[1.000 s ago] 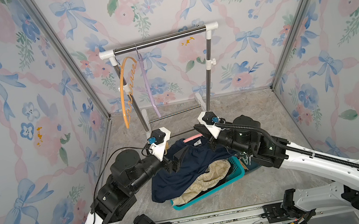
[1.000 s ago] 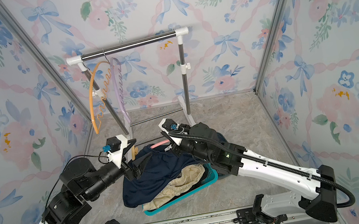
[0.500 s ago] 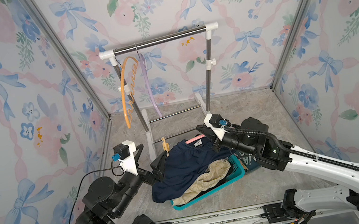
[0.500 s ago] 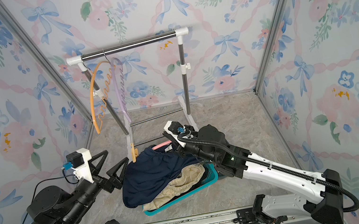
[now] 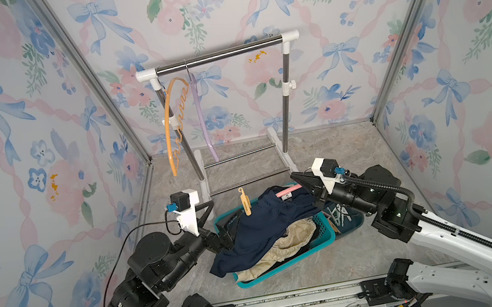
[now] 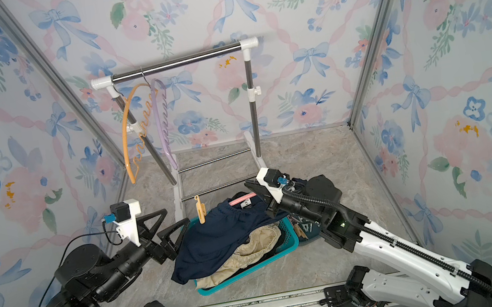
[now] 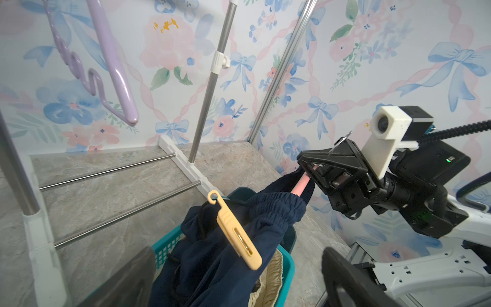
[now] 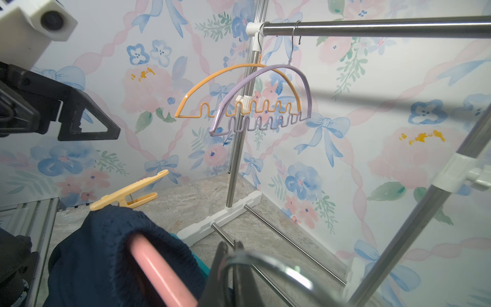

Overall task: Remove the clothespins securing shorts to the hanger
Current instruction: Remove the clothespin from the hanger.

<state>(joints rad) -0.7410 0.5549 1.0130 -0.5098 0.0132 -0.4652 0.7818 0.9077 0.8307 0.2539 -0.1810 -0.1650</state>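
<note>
A: Quick count. How many clothespins do we have on cloth?
B: We see one. It is a slim light-orange plastic clothespin (image 5: 245, 203), clipped on the gathered waistband of the navy blue shorts (image 5: 267, 225) at the end nearer the left arm.

A: Shorts?
B: We count two pairs for sure. The navy pair hangs off the pink hanger (image 5: 285, 192) and drapes over the teal plastic mesh basket (image 5: 259, 276). The cream-beige shorts (image 5: 295, 238) lie in that basket, partly under the navy. There is a dark strip below the beige, and we cannot tell what it is.

A: Hangers?
B: Three. Besides the pink one, there is an orange arched hanger (image 5: 169, 147) and a lilac arched hanger (image 7: 117, 71). Both hang bare on the rail of the steel garment rack with white joints (image 5: 220, 56).

A: Grippers?
B: Two. The right gripper (image 5: 297, 178) is clamped tight on the pink hanger near its metal hook and holds it above the basket. The left gripper (image 6: 177, 216) has its jaws spread wide with nothing between them. It is just beside the navy shorts and the basket rim, near the clothespin but not touching it.

A: Anything else?
B: One small dark teal bin (image 5: 349, 221) sits just beside the basket, under the right arm. It has pale clips inside, too small for us to count.
</note>
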